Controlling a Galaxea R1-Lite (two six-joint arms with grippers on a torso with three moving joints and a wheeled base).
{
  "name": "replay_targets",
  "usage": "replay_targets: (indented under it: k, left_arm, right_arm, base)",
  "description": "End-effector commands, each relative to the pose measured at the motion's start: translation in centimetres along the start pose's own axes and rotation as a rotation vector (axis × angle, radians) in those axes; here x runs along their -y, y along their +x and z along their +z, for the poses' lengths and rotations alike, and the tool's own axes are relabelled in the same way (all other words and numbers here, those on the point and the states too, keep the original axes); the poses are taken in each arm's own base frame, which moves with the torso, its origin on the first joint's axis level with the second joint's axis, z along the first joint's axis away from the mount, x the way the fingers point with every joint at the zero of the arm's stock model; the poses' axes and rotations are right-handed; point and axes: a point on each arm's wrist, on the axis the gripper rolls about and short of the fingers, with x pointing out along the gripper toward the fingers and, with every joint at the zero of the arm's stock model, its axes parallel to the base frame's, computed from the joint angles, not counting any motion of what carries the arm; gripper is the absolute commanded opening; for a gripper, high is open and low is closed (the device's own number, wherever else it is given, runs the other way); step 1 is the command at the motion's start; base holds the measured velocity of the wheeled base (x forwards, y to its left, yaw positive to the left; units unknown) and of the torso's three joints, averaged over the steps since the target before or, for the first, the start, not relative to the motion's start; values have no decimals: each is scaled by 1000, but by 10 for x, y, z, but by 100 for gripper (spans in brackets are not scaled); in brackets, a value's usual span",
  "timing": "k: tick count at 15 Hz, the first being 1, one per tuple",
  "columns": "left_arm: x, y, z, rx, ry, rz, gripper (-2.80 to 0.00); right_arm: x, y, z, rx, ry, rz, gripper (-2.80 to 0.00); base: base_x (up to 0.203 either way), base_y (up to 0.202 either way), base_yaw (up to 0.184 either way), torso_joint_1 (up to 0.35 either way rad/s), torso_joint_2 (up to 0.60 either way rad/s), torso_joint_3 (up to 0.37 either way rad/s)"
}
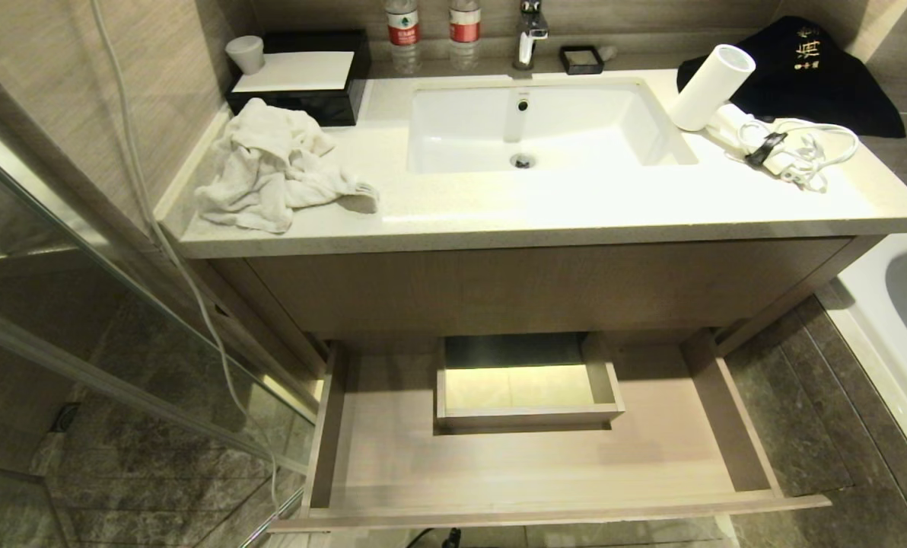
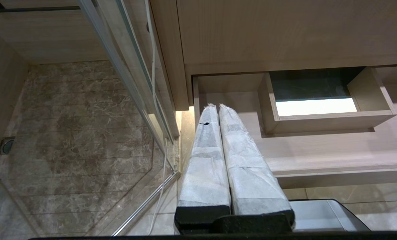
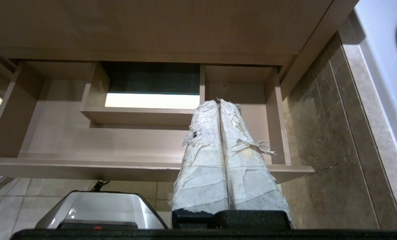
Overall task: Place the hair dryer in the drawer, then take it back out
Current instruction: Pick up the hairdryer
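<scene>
While neither arm shows in my head view, each wrist camera gives me its own tool: the left gripper (image 2: 215,106) has its wrapped fingers (image 2: 206,156) pressed together on nothing, and the right gripper (image 3: 218,101) is likewise closed and empty, its wrapping frayed along one finger. Both hang low in front of the drawer (image 1: 545,464), short of its front edge.

From the left wrist I see only one end of the drawer; the far side runs out of frame. From the right wrist the fingers cover part of the other end. Below each gripper a grey piece of the robot's body blocks the floor.

I see the drawer pulled wide out, its floor bare, with the boxed cut-out (image 1: 526,384) at the back middle taking some room there. Its front rail shows whole near the bottom of my head view.

I find the hair dryer (image 1: 716,87) up on the countertop (image 1: 575,205), right of the sink (image 1: 533,125), barrel tilted upward, its bundled cord (image 1: 800,148) lying beside it near the counter's right edge. A black cloth (image 1: 811,76) sits behind it, and a crumpled towel (image 1: 275,164) lies well apart at the left.
</scene>
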Motion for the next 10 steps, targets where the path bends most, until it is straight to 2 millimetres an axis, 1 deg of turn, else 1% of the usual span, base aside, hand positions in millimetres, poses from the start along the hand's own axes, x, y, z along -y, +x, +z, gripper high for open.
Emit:
replay_targets:
  k: [1, 3, 5, 10]
  left_arm:
    - [0, 0, 0, -3, 0, 0, -280]
    - [0, 0, 0, -3, 0, 0, -280]
    - [0, 0, 0, -3, 0, 0, -280]
    - [0, 0, 0, -2, 0, 0, -280]
  right_arm:
    - [0, 0, 0, -2, -7, 3, -280]
    - [0, 0, 0, 1, -26, 4, -280]
    - [0, 0, 0, 0, -27, 3, -280]
    - [0, 0, 0, -1, -30, 4, -280]
  base:
    - [0, 0, 0, 0, 0, 0]
    - [0, 0, 0, 0, 0, 0]
    - [0, 0, 0, 113, -3, 114]
    - [0, 0, 0, 267, -20, 236]
